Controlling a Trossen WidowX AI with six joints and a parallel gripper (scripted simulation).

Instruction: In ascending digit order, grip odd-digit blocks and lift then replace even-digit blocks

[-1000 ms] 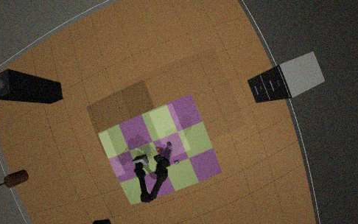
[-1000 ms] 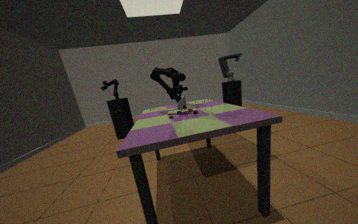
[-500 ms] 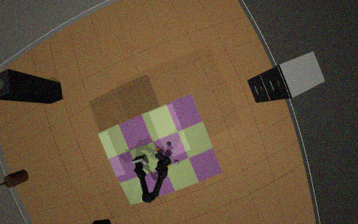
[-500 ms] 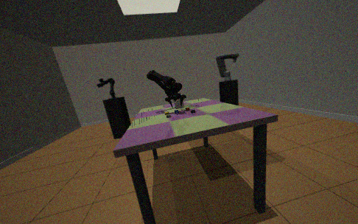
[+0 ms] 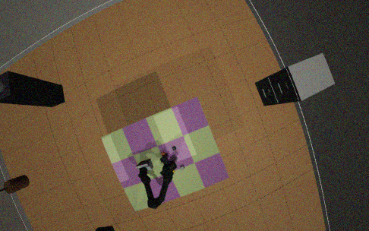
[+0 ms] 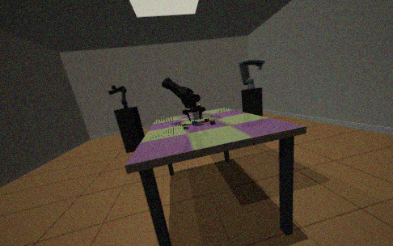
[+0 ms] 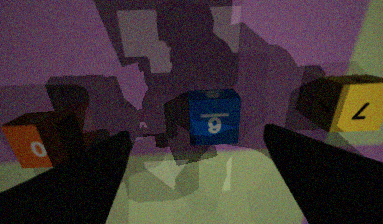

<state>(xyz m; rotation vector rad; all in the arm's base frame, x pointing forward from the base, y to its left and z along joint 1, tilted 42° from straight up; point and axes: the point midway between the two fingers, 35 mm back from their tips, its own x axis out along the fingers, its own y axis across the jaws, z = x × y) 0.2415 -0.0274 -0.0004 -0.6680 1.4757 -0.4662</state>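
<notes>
My gripper [image 7: 197,134] [image 6: 195,117] is open and empty, low over the table. In the wrist view its fingertips stand left and right of a blue block [image 7: 214,122] [image 6: 194,121] with an underlined white digit, 6 or 9; I cannot tell which. Whether the tips are down at its sides is unclear. An orange block [image 7: 33,145] [image 5: 164,153] showing 0 is outside the left finger. A yellow block [image 7: 364,107] [image 5: 174,172] showing a black 7 is outside the right finger. Two dark blocks [image 5: 174,148] [image 5: 181,166] also stand there, their digits unreadable in the top view.
The table [image 5: 211,142] [image 6: 221,137] has a purple and pale green checkered top. A dark object with a pale face [image 5: 145,165] stands beside the arm in the top view. Other arms on dark pedestals [image 6: 129,127] [image 6: 252,101] stand away from the table.
</notes>
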